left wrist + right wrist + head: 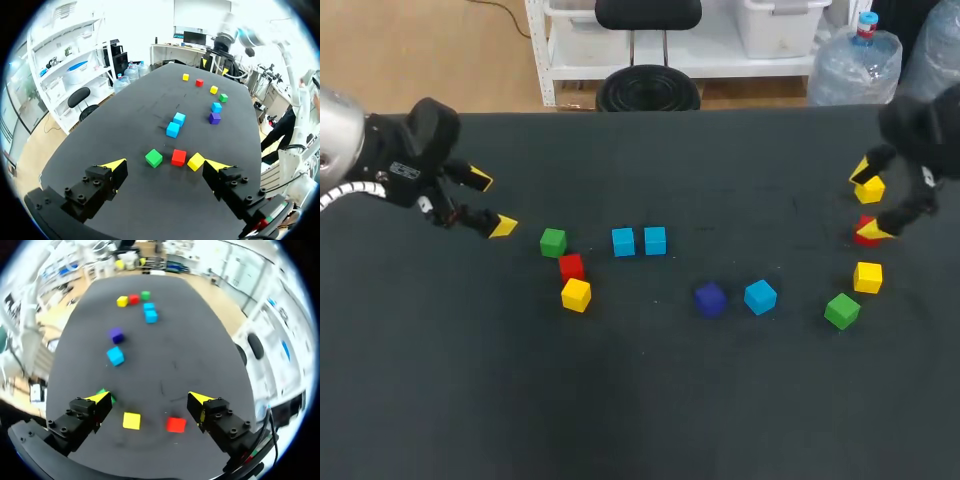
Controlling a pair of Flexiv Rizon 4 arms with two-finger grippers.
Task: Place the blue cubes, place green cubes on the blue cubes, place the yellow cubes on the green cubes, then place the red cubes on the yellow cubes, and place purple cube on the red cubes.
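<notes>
While every cube lies singly on the black table [640, 400], none stacked on another, positions are recorded as follows. Near the middle, one light blue cube [623, 241] sits just beside a second light blue cube [655, 240]. A third light blue cube [760, 296] lies nearer the robot, towards my right, with the dark purple cube [710, 298] just beside it. On my left, a green cube [553, 242], a red cube [571, 266] and a yellow cube [576, 295] form a close slanting row. On my right lie a second green cube [841, 310], a second yellow cube [867, 277], a second red cube [175, 424] and, farthest from the robot, a third yellow cube [869, 188]. All cube faces show plain colour.

The left gripper [492, 203] is beside the left row, apart from it, its jaws spread wide and holding nothing. The right gripper [865, 203] has its jaws equally wide and empty. In the head view one of its tips overlaps the second red cube, while the right wrist view shows that cube lying free ahead of the fingers.

The left wrist view takes in all eleven cubes. The right wrist view shows ten, with the second green cube half hidden behind one finger and the third yellow cube out of its sight.
</notes>
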